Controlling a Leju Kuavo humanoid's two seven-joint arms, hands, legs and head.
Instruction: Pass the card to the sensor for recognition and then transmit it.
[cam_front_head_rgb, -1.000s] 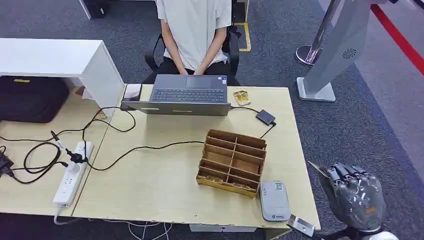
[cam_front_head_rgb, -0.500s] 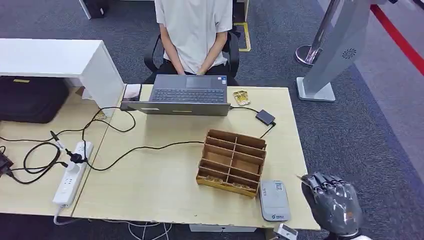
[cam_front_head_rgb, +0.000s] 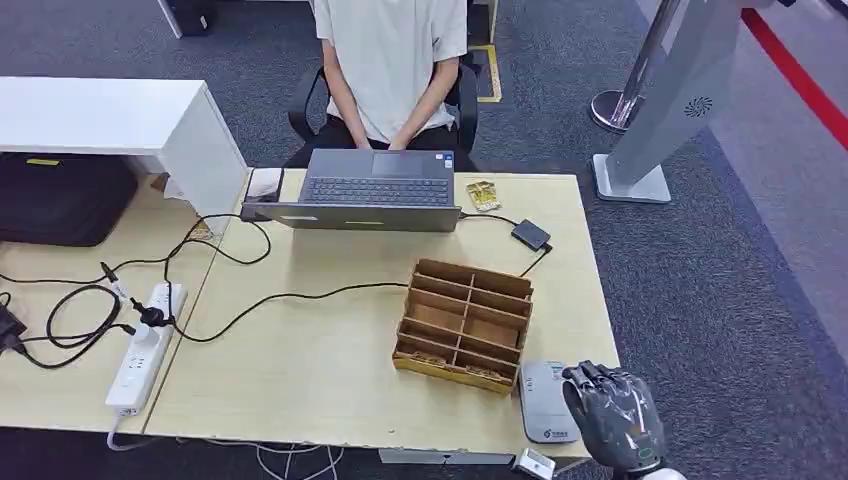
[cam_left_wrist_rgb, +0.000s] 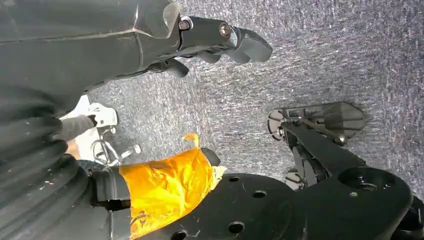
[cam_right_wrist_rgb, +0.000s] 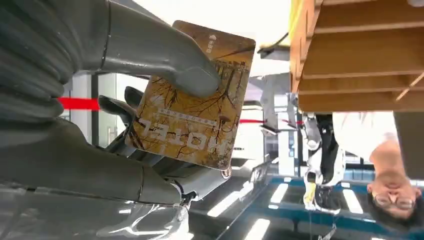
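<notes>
- While your right hand (cam_front_head_rgb: 612, 415) pinches the card (cam_right_wrist_rgb: 192, 95) between thumb and fingers, the sensor (cam_front_head_rgb: 548, 400) lies just beside it at the table's (cam_front_head_rgb: 330, 370) near right corner.
- Your left hand (cam_left_wrist_rgb: 150, 30) hangs over the floor, fingers curled, holding nothing.

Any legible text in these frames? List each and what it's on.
"HOTEL", shown upside down: on the brown tree-patterned card held by the right hand.
Small print on the card's corner: too small to read.
Label on the grey card sensor: blurred, unreadable.
</notes>
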